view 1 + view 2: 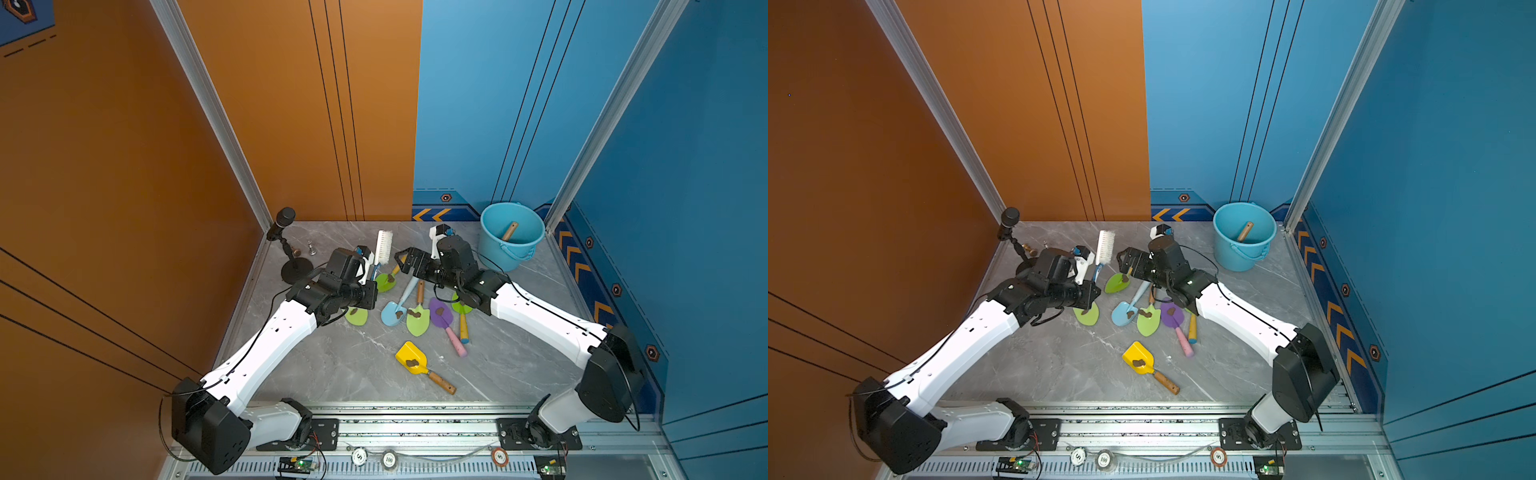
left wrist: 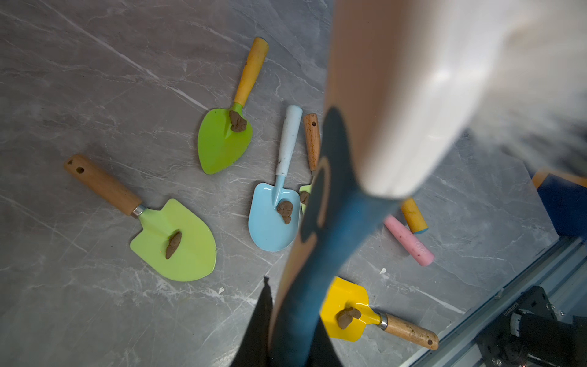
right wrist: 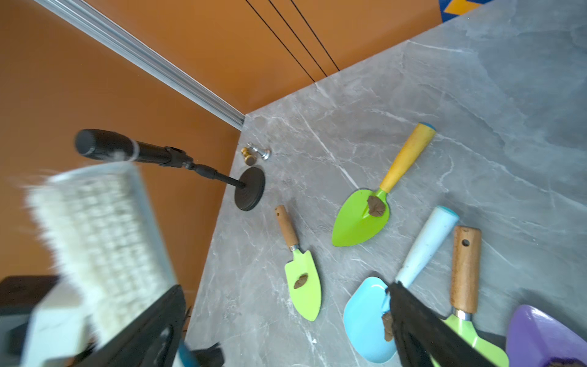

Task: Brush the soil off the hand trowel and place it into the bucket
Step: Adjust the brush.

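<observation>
Several hand trowels lie mid-table, each with a lump of soil [image 2: 284, 209] on its blade: a green one with a yellow handle [image 1: 385, 282], a light-blue one [image 1: 392, 311], a purple one [image 1: 441, 313] and a yellow scoop [image 1: 411, 358]. My left gripper [image 1: 371, 271] is shut on the blue handle of a white-bristled brush [image 1: 383, 247], held upright above the table. My right gripper [image 1: 405, 259] hangs open and empty over the green and light-blue trowels [image 3: 365, 311]. The bucket [image 1: 494, 249] stands at the back right with a wooden handle [image 1: 510, 231] sticking up inside.
A black microphone on a round stand [image 1: 291, 253] and two small knobs [image 1: 311, 248] occupy the back left corner. Orange and blue walls close in the table. Poker chips [image 1: 388, 459] lie on the front rail.
</observation>
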Controlling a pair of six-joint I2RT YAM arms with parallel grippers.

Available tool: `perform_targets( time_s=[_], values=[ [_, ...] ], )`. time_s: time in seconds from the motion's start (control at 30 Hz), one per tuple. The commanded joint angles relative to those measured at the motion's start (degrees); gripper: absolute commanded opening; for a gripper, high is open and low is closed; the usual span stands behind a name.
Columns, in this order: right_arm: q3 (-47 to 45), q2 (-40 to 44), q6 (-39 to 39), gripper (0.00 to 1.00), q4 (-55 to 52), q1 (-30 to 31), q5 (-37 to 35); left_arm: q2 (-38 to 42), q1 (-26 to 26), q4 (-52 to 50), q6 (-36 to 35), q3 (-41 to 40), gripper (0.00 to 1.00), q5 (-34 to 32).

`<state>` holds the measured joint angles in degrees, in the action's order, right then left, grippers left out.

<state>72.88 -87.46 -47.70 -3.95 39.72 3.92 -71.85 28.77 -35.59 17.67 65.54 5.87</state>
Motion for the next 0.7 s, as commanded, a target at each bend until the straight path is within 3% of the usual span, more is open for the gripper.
perform_targets(
  time_s=[0.0,0.07,0.13,0.3,0.43,0.67],
  values=[
    [-0.61,0.94,-1.91,0.99,5.72,-3.51,4.85,0.12,-0.39,-0.08,0.00,0.87,0.00,-0.84],
    [-0.62,-1.31,-4.48,0.99,12.00,-5.71,10.93,-0.56,-0.27,0.00,-0.18,1.40,0.00,-0.85],
    [1.64,-3.46,-4.92,1.00,12.82,-6.00,12.37,-1.04,0.03,-0.04,-0.60,1.55,0.00,-1.62],
    [8.22,-6.34,3.16,0.99,5.59,-3.93,18.19,-1.77,1.13,-0.09,-1.39,2.51,0.00,-1.80],
    [8.01,-5.28,7.52,0.94,3.79,-2.52,19.09,-3.26,2.09,-0.05,-1.90,3.30,0.00,-1.80],
    [7.06,-4.60,8.66,0.89,3.67,-1.69,17.71,-4.52,3.26,-0.42,-2.43,4.27,0.00,-0.53]
  ],
)
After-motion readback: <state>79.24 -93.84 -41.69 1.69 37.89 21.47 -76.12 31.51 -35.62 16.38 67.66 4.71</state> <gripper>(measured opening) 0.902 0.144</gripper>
